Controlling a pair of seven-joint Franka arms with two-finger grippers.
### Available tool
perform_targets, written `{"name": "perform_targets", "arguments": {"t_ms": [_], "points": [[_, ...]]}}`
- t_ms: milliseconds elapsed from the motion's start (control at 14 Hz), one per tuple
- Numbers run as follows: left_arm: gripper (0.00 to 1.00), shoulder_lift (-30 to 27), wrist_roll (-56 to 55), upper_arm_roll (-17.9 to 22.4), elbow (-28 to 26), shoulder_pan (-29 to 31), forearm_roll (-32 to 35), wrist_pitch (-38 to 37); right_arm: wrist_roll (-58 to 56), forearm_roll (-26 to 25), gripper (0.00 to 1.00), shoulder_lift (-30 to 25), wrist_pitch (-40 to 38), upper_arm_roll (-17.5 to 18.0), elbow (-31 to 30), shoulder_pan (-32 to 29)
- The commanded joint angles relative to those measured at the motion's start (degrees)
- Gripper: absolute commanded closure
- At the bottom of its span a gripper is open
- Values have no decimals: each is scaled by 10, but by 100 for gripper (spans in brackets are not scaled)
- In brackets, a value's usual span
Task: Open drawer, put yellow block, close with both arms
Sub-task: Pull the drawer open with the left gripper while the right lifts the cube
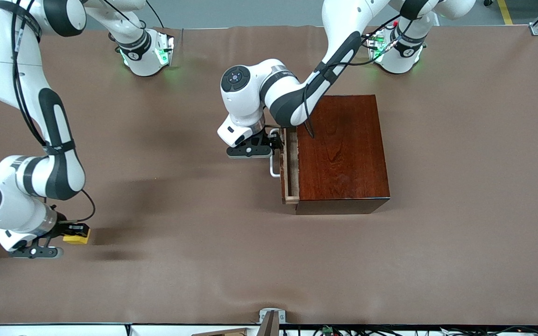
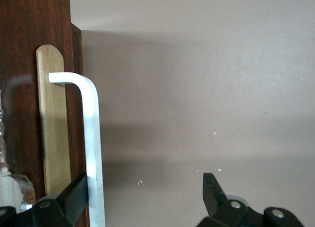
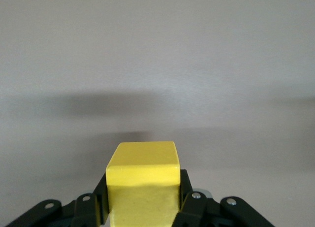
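Right claw (image 3: 142,207) pinches yellow block (image 3: 142,187); left claw (image 2: 147,197) spread around drawer handle (image 2: 91,138).

The drawer (image 1: 290,170) is a light-wood tray in a glossy dark reddish-brown wooden box (image 1: 342,151). It is pulled out only slightly, showing a narrow strip of tray at the box face toward the right arm's end of the table. Its white U-shaped bar handle (image 1: 274,161) stands off that face.

The yellow block (image 1: 76,238) is a small bright yellow cube, well apart from the box, nearer the front camera and toward the right arm's end of the table. It sits upright, clamped between the right gripper's (image 3: 142,200) fingers.
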Motion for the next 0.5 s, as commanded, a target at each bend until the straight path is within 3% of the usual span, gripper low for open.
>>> {"name": "perform_targets", "arguments": {"t_ms": [0, 429], "points": [[0, 10, -8, -1, 16, -4, -11, 10, -5, -11, 100, -26, -19, 9, -8, -15], [0, 17, -9, -3, 16, -5, -35, 33, -6, -2, 100, -32, -13, 21, 5, -9]]}}
